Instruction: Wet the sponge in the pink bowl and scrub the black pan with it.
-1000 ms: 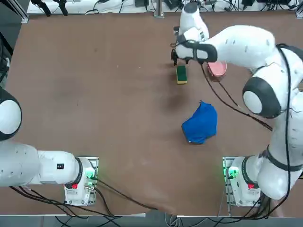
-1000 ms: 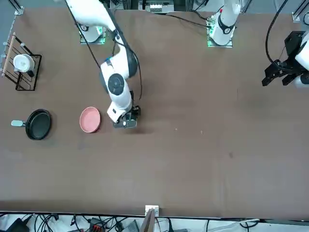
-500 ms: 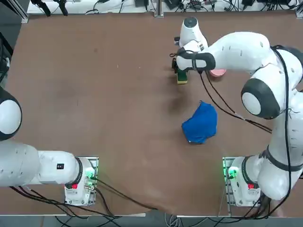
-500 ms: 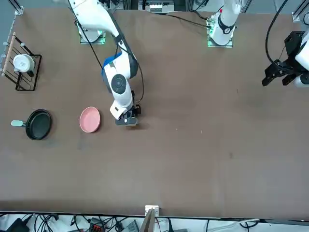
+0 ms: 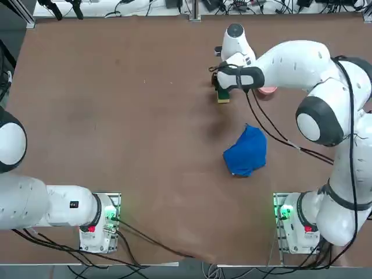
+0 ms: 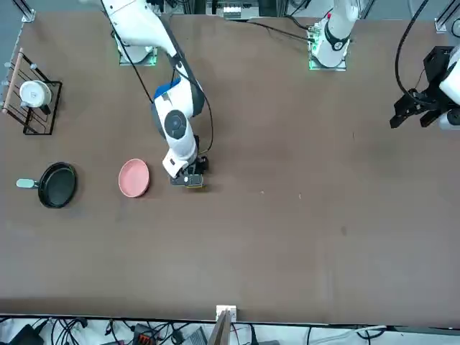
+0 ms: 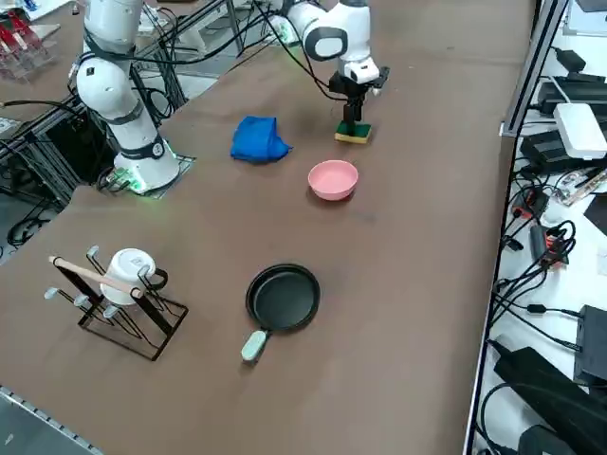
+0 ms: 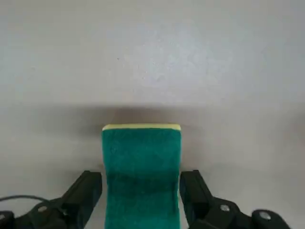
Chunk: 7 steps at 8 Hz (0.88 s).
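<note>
The sponge (image 8: 141, 167), green on top with a yellow layer beneath, lies flat on the brown table (image 5: 116, 116). My right gripper (image 8: 140, 191) is lowered over it and open, one finger (image 8: 86, 188) close by each long side. From overhead the sponge (image 5: 223, 98) peeks out under the gripper (image 5: 220, 88). The pink bowl (image 6: 134, 177) stands just beside the sponge (image 6: 193, 184), and the black pan (image 6: 57, 185) with its grey handle lies beyond the bowl. From the side the sponge (image 7: 352, 136), bowl (image 7: 333, 179) and pan (image 7: 283, 296) form a line.
A crumpled blue cloth (image 5: 247, 151) lies nearer the arm bases. A wire rack holding a white mug (image 7: 123, 284) stands past the pan near the table edge.
My right gripper has shifted from beside the sponge to directly over it and come down, so its open fingers now flank the sponge. The sponge, bowl and pan have not moved.
</note>
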### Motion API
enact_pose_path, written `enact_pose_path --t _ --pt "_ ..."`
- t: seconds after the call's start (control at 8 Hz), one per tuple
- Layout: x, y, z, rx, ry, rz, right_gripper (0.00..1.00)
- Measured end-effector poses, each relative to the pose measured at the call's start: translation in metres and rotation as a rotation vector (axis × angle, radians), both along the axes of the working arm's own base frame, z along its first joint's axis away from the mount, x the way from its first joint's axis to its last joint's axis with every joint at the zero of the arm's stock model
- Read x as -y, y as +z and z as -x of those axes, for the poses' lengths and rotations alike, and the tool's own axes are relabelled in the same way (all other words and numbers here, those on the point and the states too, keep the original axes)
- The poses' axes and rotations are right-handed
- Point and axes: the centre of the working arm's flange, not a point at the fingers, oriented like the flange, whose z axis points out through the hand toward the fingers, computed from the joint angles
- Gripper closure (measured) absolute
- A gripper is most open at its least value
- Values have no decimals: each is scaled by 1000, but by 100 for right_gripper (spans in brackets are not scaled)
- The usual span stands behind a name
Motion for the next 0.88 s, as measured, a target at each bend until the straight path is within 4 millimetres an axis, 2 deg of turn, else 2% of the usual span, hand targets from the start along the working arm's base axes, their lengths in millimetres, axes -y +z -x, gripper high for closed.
enact_pose_path --t 0.88 --pt "-6 -11 6 -6 12 6 0"
